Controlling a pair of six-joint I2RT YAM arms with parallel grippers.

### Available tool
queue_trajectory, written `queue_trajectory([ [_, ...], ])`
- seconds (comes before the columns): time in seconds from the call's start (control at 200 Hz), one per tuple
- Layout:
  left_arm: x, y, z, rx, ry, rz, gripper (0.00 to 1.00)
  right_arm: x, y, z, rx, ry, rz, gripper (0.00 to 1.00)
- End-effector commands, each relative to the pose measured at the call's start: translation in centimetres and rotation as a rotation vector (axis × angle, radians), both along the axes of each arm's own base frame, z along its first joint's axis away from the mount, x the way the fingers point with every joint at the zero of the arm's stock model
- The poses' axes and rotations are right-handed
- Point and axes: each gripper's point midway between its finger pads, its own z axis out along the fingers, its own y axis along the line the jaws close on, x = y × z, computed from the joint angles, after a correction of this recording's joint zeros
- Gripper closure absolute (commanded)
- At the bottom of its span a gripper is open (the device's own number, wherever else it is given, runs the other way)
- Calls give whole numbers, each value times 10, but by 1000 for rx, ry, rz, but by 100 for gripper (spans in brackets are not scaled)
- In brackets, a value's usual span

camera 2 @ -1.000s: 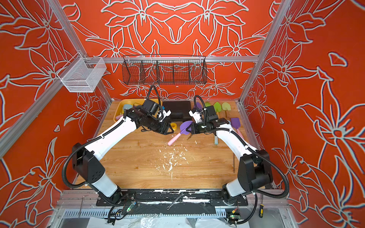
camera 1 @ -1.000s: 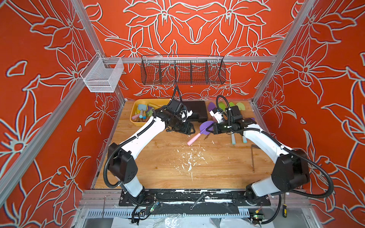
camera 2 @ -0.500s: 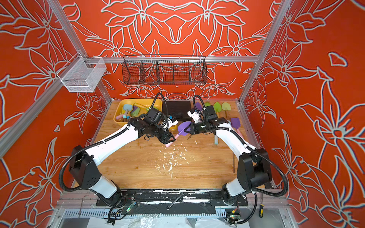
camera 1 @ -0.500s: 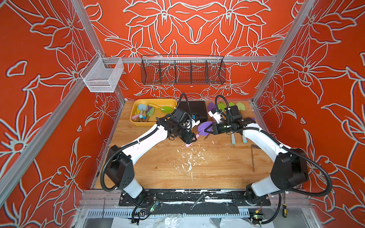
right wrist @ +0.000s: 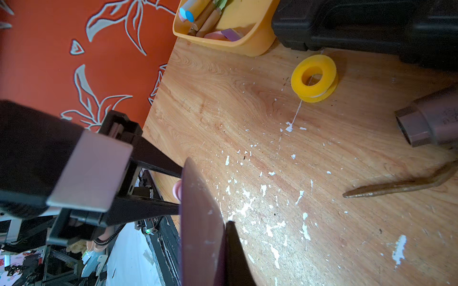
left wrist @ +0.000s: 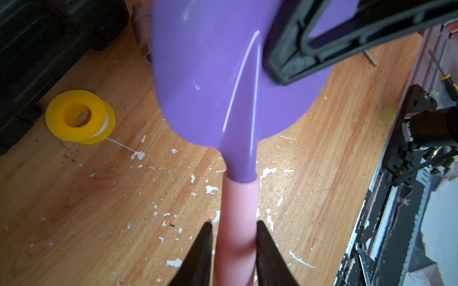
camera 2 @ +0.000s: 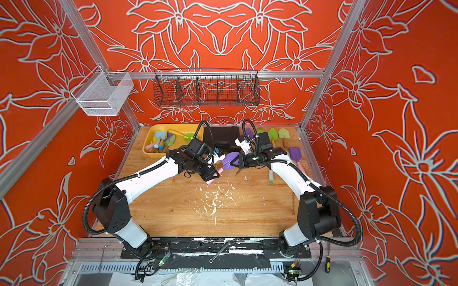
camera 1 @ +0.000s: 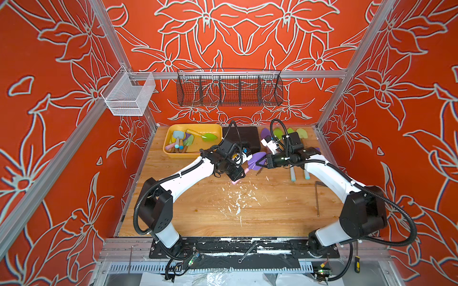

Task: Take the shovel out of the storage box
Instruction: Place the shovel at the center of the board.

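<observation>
The shovel (camera 1: 256,159) (camera 2: 230,161) has a purple blade (left wrist: 223,86) and a pink handle (left wrist: 238,210). It hangs above the table's middle, outside the yellow storage box (camera 1: 192,156) (camera 2: 158,155) (right wrist: 247,44) at the back left. My right gripper (camera 1: 260,163) (camera 2: 234,163) (right wrist: 210,222) is shut on the blade's edge. My left gripper (camera 1: 236,177) (camera 2: 210,177) (left wrist: 233,224) is shut on the pink handle, one finger on each side. The handle's end (right wrist: 177,189) shows between the left fingers in the right wrist view.
Several more shovels (camera 1: 183,141) lie in the storage box, and others (camera 1: 280,132) lie at the back right. A black tool case (camera 1: 241,138) stands beside the box. A yellow spool (left wrist: 76,116) (right wrist: 313,78), a rusty tool (right wrist: 396,185) and a hex key (camera 1: 317,198) lie on the table.
My left arm swung from beside the storage box to the shovel's pink handle, and its jaws closed around it. The right gripper held the blade still.
</observation>
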Motion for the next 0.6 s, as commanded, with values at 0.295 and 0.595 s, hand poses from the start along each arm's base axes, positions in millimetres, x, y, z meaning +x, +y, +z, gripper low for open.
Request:
queue_trajectory([
  [0.295, -1, 3, -5, 1, -40, 20, 91, 0, 9, 14, 85, 22, 23, 100],
  [0.595, -7, 4, -3, -11, 32, 104, 100, 10, -1, 21, 37, 38, -57, 62],
])
